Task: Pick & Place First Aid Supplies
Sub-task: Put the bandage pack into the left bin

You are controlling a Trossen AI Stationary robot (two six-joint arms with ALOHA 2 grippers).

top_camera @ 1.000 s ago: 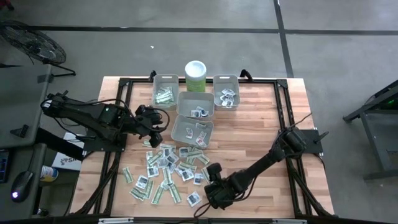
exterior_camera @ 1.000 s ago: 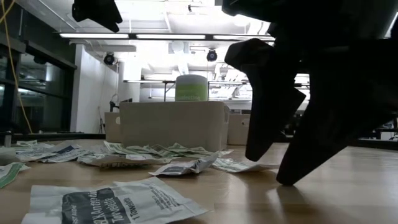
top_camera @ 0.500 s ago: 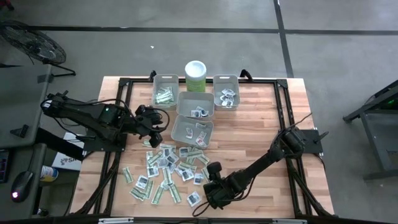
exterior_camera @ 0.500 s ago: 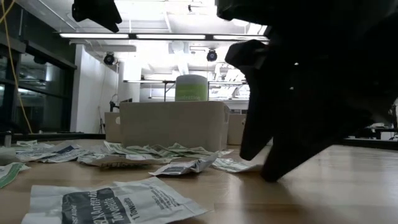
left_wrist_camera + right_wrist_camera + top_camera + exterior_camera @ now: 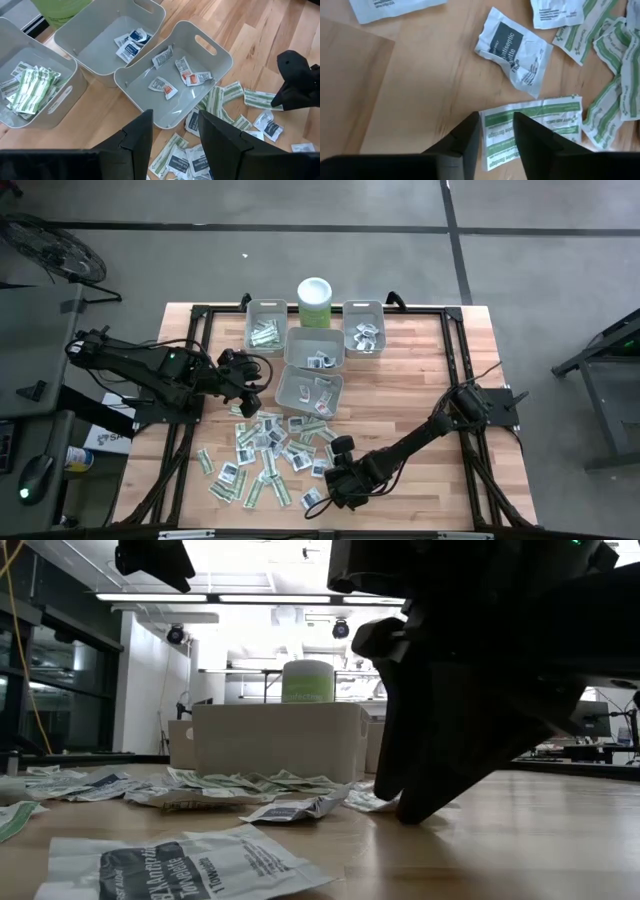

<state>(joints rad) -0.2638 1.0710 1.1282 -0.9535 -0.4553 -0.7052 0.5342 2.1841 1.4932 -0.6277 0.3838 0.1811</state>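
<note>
Closing my right pincer (image 5: 495, 131) around the narrow green-and-white paper strip packet (image 5: 532, 122) at six o'clock on the wooden table (image 5: 420, 390), I have narrowed the fingers; they straddle its edge, not clamped. My left pincer (image 5: 172, 131) waits apart near the grey plastic bins (image 5: 220, 55).

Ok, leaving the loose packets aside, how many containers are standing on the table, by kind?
grey bins: 4
green canister with white lid: 1
Total: 5
</note>
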